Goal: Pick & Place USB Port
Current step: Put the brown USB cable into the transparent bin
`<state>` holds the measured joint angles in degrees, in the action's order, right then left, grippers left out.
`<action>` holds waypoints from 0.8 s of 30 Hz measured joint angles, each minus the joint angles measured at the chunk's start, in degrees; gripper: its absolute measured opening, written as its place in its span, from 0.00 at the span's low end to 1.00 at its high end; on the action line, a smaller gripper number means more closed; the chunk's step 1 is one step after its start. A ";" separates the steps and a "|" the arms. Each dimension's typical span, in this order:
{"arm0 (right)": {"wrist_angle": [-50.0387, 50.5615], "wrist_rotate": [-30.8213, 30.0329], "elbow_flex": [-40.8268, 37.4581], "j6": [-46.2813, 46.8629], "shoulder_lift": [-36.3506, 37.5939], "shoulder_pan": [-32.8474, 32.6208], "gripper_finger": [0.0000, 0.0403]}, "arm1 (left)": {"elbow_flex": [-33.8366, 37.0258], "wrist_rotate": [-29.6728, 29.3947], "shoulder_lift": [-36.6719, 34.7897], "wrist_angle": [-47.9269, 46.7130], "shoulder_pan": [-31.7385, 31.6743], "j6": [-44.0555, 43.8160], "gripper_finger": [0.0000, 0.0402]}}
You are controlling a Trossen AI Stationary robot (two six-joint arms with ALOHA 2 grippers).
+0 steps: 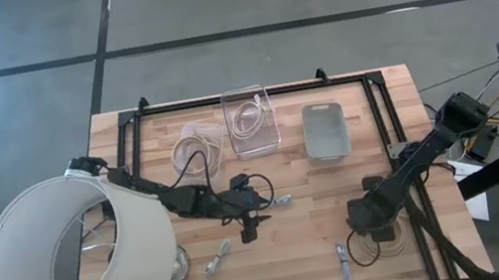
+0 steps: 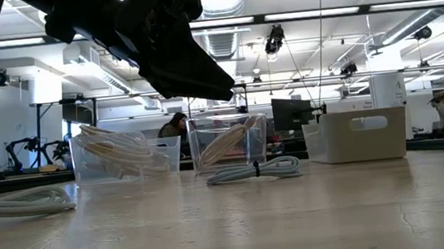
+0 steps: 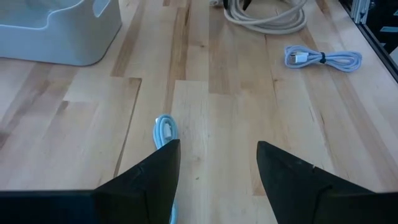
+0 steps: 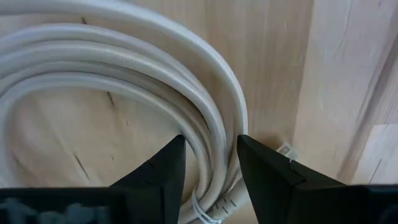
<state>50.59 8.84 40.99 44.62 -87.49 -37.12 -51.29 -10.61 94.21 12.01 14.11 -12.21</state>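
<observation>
Cable coil (image 4: 124,81) sat between the right gripper (image 4: 211,165) fingers, spread around several strands; closing could've snagged just one loop. Left gripper (image 3: 217,168) hung spread above a blue cable (image 3: 165,130), holding nothing.

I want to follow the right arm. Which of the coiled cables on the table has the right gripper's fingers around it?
The thick white cable coil near the table's front right corner: the right gripper straddles its strands. The other bundles lie apart from it.
</observation>
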 joint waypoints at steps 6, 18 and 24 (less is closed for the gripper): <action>0.00 -0.59 0.20 0.17 -2.00 0.00 0.36 | 0.00 0.00 0.00 -0.02 0.00 0.00 0.54; -2.42 -3.00 -0.44 -1.61 3.17 0.00 0.06 | 0.00 0.01 0.00 -0.02 0.00 0.00 0.54; -2.19 -3.23 -0.05 -1.70 7.49 0.00 0.04 | 0.00 0.02 0.00 0.42 0.00 -0.35 0.54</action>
<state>48.39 5.61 40.94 42.92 -80.01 -37.12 -51.29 -10.59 94.21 12.43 14.11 -12.55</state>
